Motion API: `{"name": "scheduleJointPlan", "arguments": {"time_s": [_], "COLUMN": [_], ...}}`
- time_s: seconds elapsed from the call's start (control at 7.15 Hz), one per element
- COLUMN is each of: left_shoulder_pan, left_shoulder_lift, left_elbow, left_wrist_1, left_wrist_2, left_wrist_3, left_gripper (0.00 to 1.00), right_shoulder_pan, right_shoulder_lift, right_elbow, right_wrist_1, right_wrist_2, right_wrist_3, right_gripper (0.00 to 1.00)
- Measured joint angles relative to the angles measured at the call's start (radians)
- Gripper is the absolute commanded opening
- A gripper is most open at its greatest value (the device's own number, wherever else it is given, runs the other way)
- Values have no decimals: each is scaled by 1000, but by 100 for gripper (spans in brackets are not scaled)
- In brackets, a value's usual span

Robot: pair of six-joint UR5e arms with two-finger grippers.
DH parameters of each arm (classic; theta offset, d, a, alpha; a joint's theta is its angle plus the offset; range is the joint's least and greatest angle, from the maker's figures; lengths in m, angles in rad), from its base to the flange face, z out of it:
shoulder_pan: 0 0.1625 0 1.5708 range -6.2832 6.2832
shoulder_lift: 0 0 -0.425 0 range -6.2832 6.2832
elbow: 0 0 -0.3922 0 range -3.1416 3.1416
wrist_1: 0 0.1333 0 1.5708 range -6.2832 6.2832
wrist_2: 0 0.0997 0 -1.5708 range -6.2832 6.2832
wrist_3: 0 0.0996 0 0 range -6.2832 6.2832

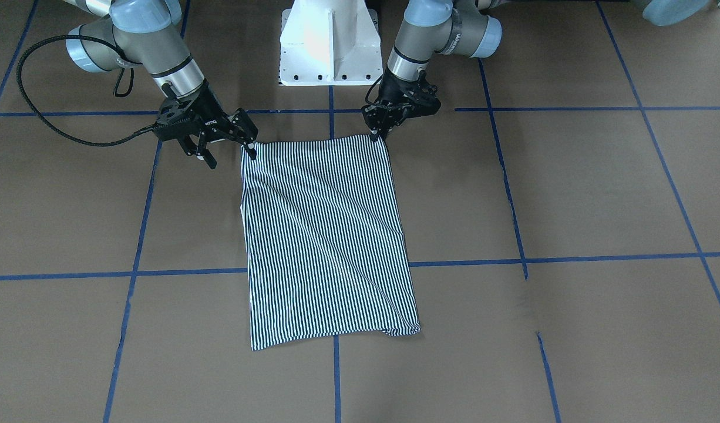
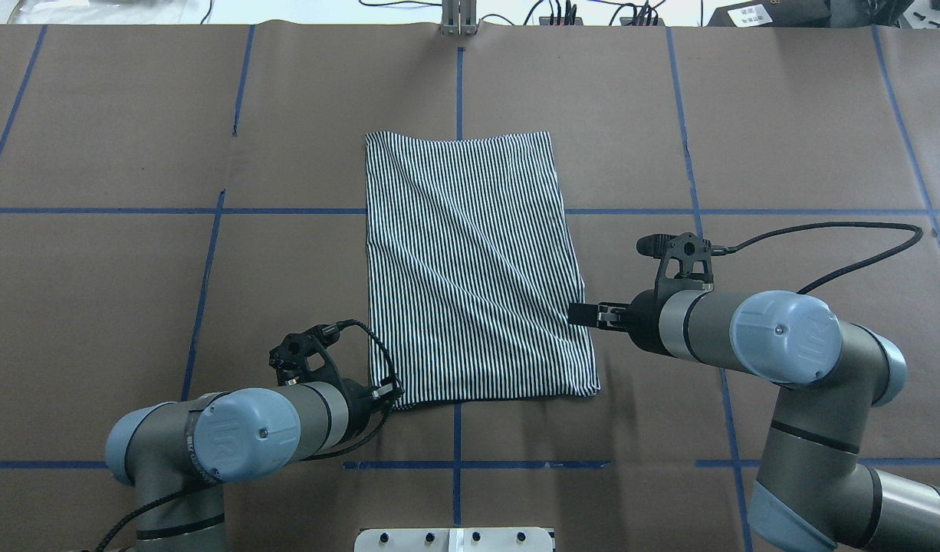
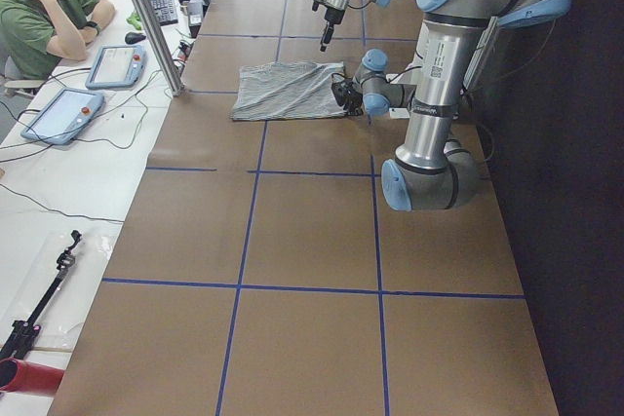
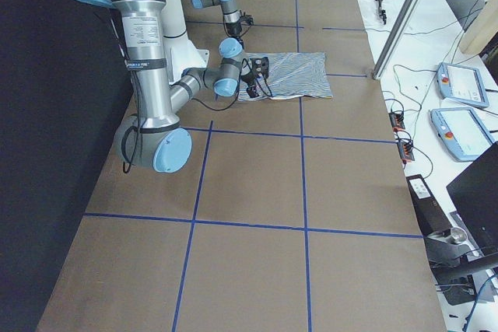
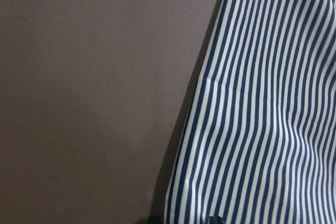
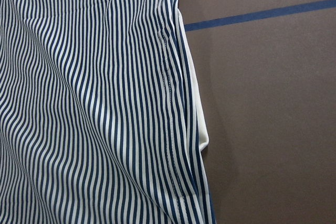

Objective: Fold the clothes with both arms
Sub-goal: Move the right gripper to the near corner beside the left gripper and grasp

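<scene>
The striped polo shirt [image 1: 327, 235] lies folded into a flat rectangle at the table's middle [image 2: 470, 268]. Its buttons and logo are hidden. A cream strip [image 6: 197, 114] peeks from under one edge. My left gripper [image 1: 374, 136] points down at the shirt's near corner and is closing on it [image 2: 391, 392]. The left wrist view shows the shirt's edge [image 5: 262, 129] up close. My right gripper [image 1: 231, 158] is open and empty beside the opposite near edge [image 2: 577, 314], one finger hovering over the cloth.
The white pedestal base [image 1: 329, 47] stands just behind the shirt. Blue tape lines [image 2: 209, 261] grid the brown table. A seated operator [image 3: 49, 7] and control tablets [image 3: 58, 114] are at a white side table beyond the far edge.
</scene>
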Motion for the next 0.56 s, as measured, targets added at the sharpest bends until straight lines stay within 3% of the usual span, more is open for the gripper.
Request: {"name": "scheduleJointPlan", "arguments": {"time_s": [0.42, 0.56], "left_shoulder_pan": [1, 1], "left_shoulder_lift": [0, 0], "left_elbow": [-4, -6], "left_wrist_1": [1, 1], "left_wrist_2": [2, 2], "left_wrist_3": [0, 0], "left_gripper": [0, 0], "right_shoulder_pan": [-28, -63], "right_shoulder_lift": [18, 60], "right_elbow": [1, 2], "right_wrist_1": [-27, -100], "right_wrist_2": [-52, -99], "right_wrist_3": [155, 260], "right_gripper": [79, 73]}}
